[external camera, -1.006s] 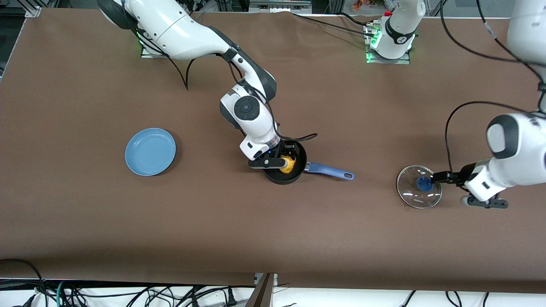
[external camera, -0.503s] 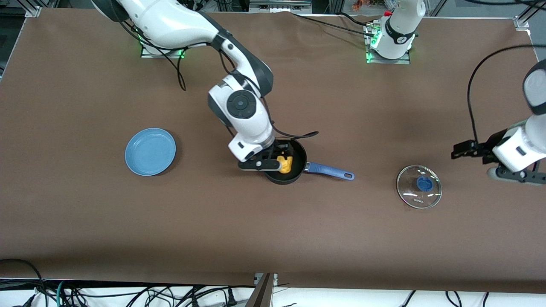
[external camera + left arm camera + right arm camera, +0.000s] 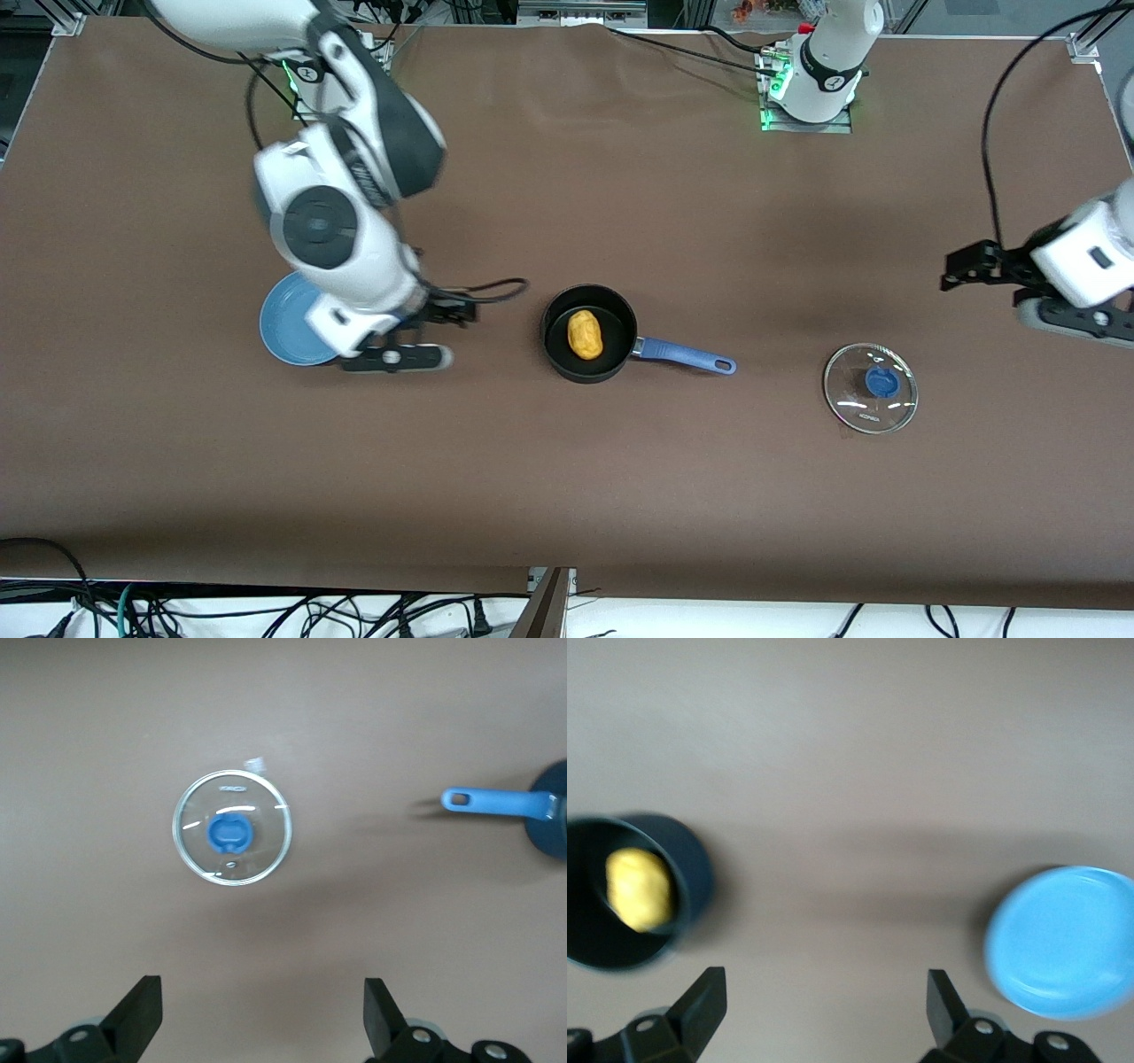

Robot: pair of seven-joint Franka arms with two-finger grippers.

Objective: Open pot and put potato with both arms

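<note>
The potato [image 3: 585, 334] is lying inside the pot [image 3: 589, 333], on its black bottom, with nothing gripping it. The pot is sitting uncovered near the middle of the table [image 3: 567, 496], its blue handle [image 3: 684, 356] pointing toward the left arm's end. In the right wrist view the potato [image 3: 638, 889] is showing against the dark inside of the pot [image 3: 629, 892].

The glass lid [image 3: 870, 387] is lying flat on the table, blue knob [image 3: 881, 382] up, well apart from the pot toward the left arm's end; resting there, it is leaving the pot mouth free. The left wrist view is showing the lid [image 3: 232, 827] and the handle's loop end [image 3: 487, 801] apart from each other.

The right gripper [image 3: 423, 334] is hanging over the table between the pot and the blue plate [image 3: 285, 324], fingers spread and carrying nothing; the arm is covering part of the plate. The left gripper [image 3: 970, 264] is hanging over the table near the left arm's end, by the lid, fingers likewise spread and empty.

Judgement: both parts of the task appear done, and neither arm needs to be over the pot.
</note>
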